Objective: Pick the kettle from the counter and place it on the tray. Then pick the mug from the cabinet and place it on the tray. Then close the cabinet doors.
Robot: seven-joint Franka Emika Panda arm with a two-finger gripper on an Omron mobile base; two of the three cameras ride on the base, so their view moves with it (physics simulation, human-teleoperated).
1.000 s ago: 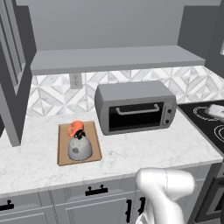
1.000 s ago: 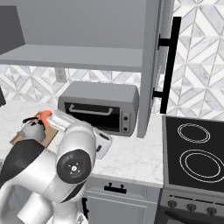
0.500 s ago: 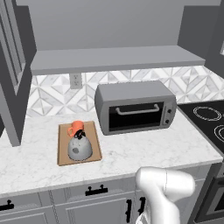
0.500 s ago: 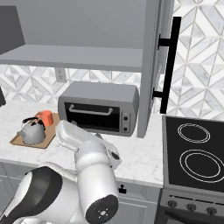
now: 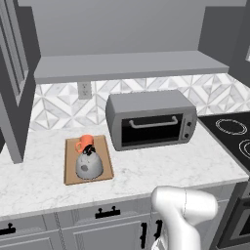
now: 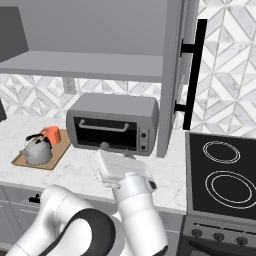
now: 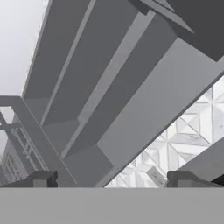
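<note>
Both pick-and-place steps look done: the kettle (image 5: 89, 165) and the orange mug (image 5: 85, 142) sit on the wooden tray (image 5: 105, 168), which lies on the marble surface (image 5: 161, 166) left of the toaster oven (image 5: 151, 119), its long axis running front to back. The cabinet doors (image 6: 172, 75) are not yet closed. The claw (image 7: 111, 180) is spread wide, empty, pointing up at the cabinet.

base views: behind, down, share counter (image 5: 146, 171) | hand view: upward, cabinet (image 7: 109, 87)
</note>
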